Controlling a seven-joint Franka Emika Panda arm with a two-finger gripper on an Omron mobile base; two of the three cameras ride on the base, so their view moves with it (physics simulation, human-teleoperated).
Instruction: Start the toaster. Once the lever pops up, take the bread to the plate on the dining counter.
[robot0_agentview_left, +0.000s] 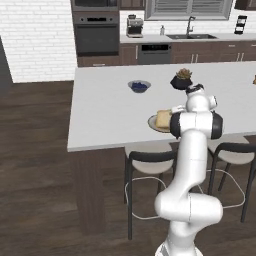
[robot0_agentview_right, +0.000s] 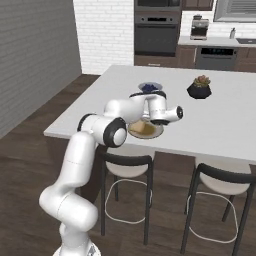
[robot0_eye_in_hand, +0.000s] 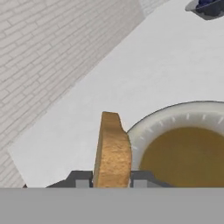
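Observation:
My gripper (robot0_eye_in_hand: 111, 180) is shut on the bread (robot0_eye_in_hand: 113, 148), a golden-tan slice standing on edge between the two fingertips. The slice hangs just over the left rim of the plate (robot0_eye_in_hand: 175, 114), a round dish with an olive-brown centre and pale rim. The plate (robot0_agentview_left: 152, 122) rests near the front edge of the white dining counter (robot0_agentview_left: 100, 110), with the bread (robot0_agentview_left: 163, 119) over it and my arm reaching across. In the right base view the hand hovers over the plate (robot0_agentview_right: 145, 131). The toaster is out of view.
A small dark blue bowl (robot0_agentview_left: 139, 86) and a potted plant in a black pot (robot0_agentview_left: 181, 79) stand farther back on the counter. Two dark-backed stools (robot0_agentview_right: 125, 165) (robot0_agentview_right: 225, 180) are tucked under its front edge. Ovens, a coffee machine (robot0_agentview_left: 134, 25) and a sink line the back wall.

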